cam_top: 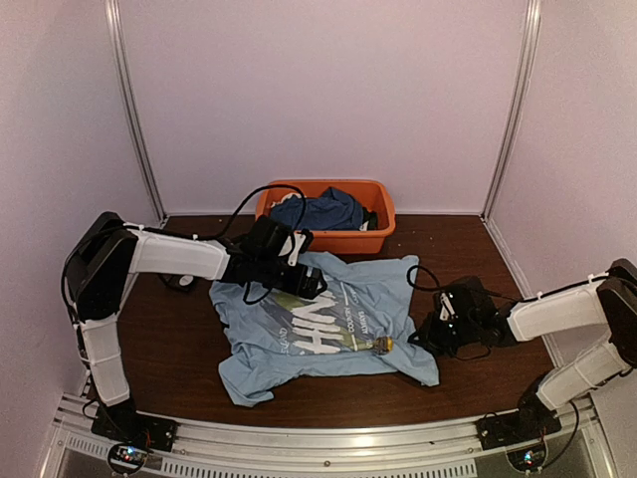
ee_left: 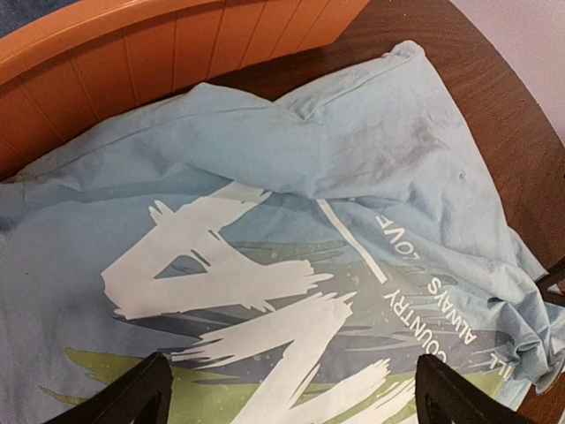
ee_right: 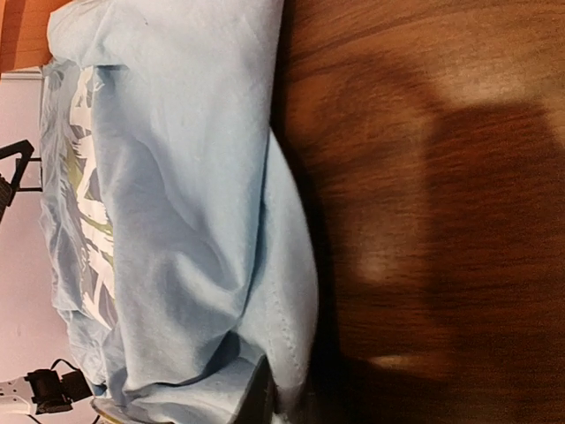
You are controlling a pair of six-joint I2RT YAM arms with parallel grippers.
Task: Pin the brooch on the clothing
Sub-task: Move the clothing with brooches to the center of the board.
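The clothing [cam_top: 299, 339], a light blue T-shirt with a white and green chest print, lies crumpled on the brown table. The brooch [cam_top: 382, 346], a small dull-gold disc, rests on the shirt near its right side. My left gripper [cam_top: 304, 279] hovers open above the print [ee_left: 247, 291], its black fingertips [ee_left: 132, 393] spread wide with nothing between them. My right gripper [cam_top: 430, 337] sits at the shirt's right edge. In the right wrist view its dark finger [ee_right: 262, 397] stands near the middle with the hem [ee_right: 296, 336] bunched against it, jaws closed on the fabric.
An orange basket [cam_top: 338, 241] holding a dark blue garment [cam_top: 323, 211] stands right behind the shirt. A small black object [cam_top: 179, 282] lies by the left arm. Bare wood [ee_right: 441, 221] lies to the right of the shirt. Black cables loop near both wrists.
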